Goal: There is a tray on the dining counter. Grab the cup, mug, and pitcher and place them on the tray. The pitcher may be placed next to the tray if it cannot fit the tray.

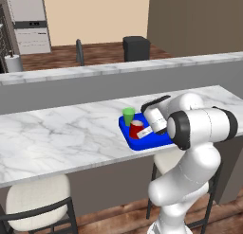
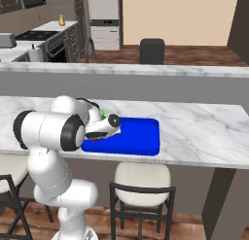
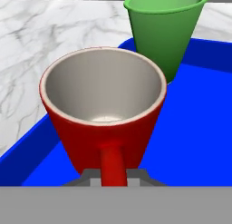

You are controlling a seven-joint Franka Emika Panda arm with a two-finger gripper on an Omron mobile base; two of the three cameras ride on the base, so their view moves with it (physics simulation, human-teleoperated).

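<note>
My gripper (image 3: 111,178) is shut on the handle of the red mug (image 3: 103,110), which stays upright with its pale inside showing. The mug (image 1: 136,129) is at the left end of the blue tray (image 1: 157,141) on the dining counter (image 1: 57,133); I cannot tell whether it rests on the tray or hangs just above it. The green cup (image 3: 165,30) stands upright on the tray right behind the mug, close to it. From the right, the gripper (image 2: 95,135) and arm hide most of the mug, and the cup (image 2: 102,111) just peeks out. The pitcher (image 2: 62,20) is a small orange-yellow shape on the far kitchen counter.
The right part of the tray (image 2: 138,137) is bare blue. A raised grey ledge (image 1: 118,79) runs behind the counter. Stools (image 2: 141,180) stand under the front edge. A black bin (image 1: 136,47) and a paper towel roll (image 1: 13,63) are beyond the ledge.
</note>
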